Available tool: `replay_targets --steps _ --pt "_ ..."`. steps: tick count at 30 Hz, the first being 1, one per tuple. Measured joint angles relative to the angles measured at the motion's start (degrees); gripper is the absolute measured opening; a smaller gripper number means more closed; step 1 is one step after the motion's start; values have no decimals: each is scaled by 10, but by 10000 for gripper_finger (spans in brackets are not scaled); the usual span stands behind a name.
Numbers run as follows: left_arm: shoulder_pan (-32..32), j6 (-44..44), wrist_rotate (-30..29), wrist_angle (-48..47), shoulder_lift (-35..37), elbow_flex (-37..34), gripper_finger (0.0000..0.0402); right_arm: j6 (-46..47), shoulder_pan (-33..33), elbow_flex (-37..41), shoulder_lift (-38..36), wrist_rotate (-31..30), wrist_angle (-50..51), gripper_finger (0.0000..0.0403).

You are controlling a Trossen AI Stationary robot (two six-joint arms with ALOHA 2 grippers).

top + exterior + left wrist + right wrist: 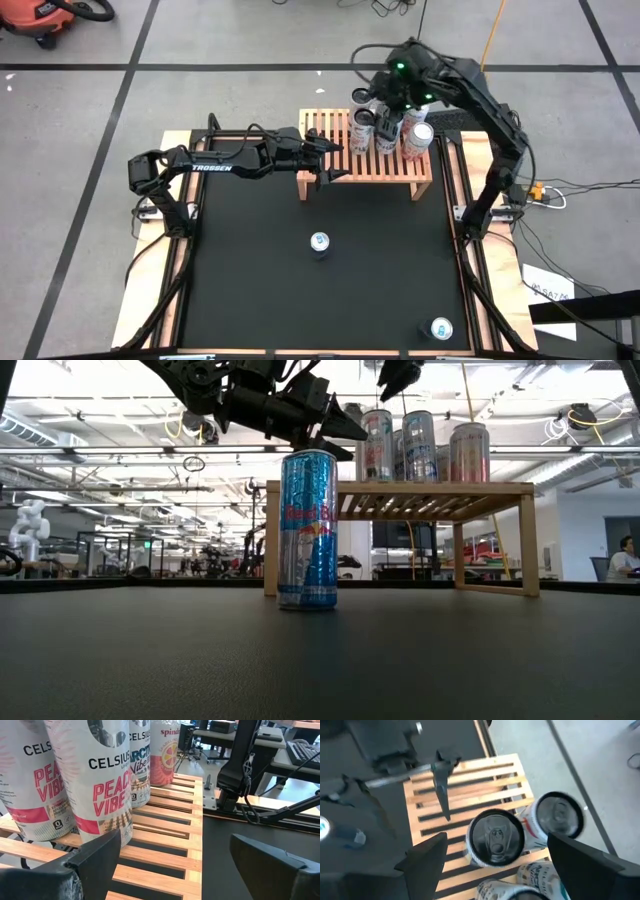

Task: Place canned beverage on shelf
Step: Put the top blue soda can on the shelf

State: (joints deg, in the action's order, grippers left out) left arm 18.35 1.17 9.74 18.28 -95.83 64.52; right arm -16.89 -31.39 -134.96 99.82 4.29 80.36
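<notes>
My right gripper (492, 857) hangs directly above the can cluster on the shelf (340, 165), fingers spread wide to either side of a silver can top (495, 837) and closed on nothing; from the wrist camera I cannot tell whether the pads reach down to that can or sit clear above it. My left gripper (322, 163) reaches over the shelf's left end, fingers likewise apart and empty, pointing across the slats toward the Celsius Peach Vibe cans (102, 780). Count on the rack: five, among them two Peach Vibe cans, an Arctic Vibe can (140, 762) behind them and a pink Spindrift can (165, 750) farthest back, all upright and bunched on the right half; the left slats are bare. Still on the black table mat (250, 280): a blue Red Bull can (307, 528) standing upright near the mat's centre, well in front of the shelf, and a second can (441, 328) near the front right corner. Judgement: task well advanced, five shelved, two outstanding; the Red Bull looks the closer next pick for either arm.
</notes>
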Motion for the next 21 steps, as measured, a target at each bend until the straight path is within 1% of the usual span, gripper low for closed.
replay_targets --steps 6,10,11,14,15,17,19,21 --pt "-1 0 0 -7 5 0 370 55 9 0 -47 3 -23 331" --pt "-17 -7 -7 -34 38 1 360 91 17 0 -82 33 -36 331" --pt "-23 -15 -13 -45 50 1 354 100 20 0 -90 35 -37 331" --pt "-44 -46 -60 -82 85 1 337 118 34 0 -112 34 -38 331" --pt "-50 -48 -74 -101 97 1 332 124 40 0 -119 33 -39 329" --pt "-61 -46 -94 -110 111 1 323 136 55 5 -133 33 -42 325" --pt "-71 -45 -102 -133 127 1 317 146 72 25 -150 34 -48 320" --pt "-83 -45 -112 -136 134 1 313 156 91 64 -169 33 -66 316"
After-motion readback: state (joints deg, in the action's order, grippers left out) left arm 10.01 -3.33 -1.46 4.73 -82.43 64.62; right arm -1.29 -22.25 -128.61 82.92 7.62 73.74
